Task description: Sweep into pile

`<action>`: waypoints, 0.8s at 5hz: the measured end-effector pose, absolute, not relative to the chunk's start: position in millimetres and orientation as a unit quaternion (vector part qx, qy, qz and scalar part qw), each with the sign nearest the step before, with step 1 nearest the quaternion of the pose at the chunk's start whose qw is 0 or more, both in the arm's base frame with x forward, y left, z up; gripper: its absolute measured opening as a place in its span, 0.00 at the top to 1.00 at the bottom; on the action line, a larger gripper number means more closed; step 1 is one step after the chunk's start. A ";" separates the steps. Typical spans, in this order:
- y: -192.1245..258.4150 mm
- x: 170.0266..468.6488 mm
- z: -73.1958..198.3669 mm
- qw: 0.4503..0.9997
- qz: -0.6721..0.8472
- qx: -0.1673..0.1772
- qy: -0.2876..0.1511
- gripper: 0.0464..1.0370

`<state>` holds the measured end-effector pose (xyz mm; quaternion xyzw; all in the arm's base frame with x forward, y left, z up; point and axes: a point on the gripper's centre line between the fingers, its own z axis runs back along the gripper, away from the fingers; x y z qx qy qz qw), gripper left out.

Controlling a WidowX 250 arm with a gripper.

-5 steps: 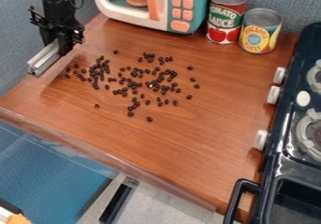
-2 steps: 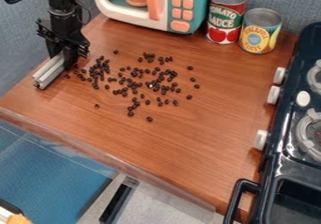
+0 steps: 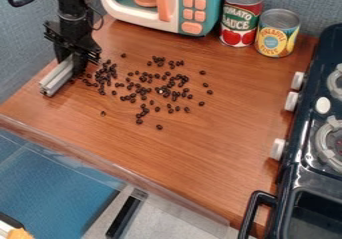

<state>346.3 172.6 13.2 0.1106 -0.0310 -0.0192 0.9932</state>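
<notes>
1. From where I stood, the black gripper point(image 3: 71, 63) hung over the table's point(image 3: 200, 158) left side, its jaws clamped on a pale metal bar point(image 3: 56, 78).
2. Dark beans point(image 3: 137, 88) lay loosely scattered from just beside the gripper toward the table's middle.
3. A toy microwave point(image 3: 173, 22) and two cans point(image 3: 241, 18) stood along the far side.

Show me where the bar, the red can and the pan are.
Bar point(image 3: 57, 78), camera view: on its pale length, below the tool point(image 3: 75, 59).
Can point(image 3: 241, 18), camera view: on its red side.
Pan point(image 3: 314, 218), camera view: on its dark inside.
</notes>
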 end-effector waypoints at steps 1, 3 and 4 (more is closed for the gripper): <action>163.5 347.2 12.5 0.995 -0.010 0.094 -0.037 0.66; 139.1 354.4 12.5 0.998 0.010 0.050 -0.048 0.66; 120.2 364.7 10.0 0.997 -0.007 0.041 -0.057 0.66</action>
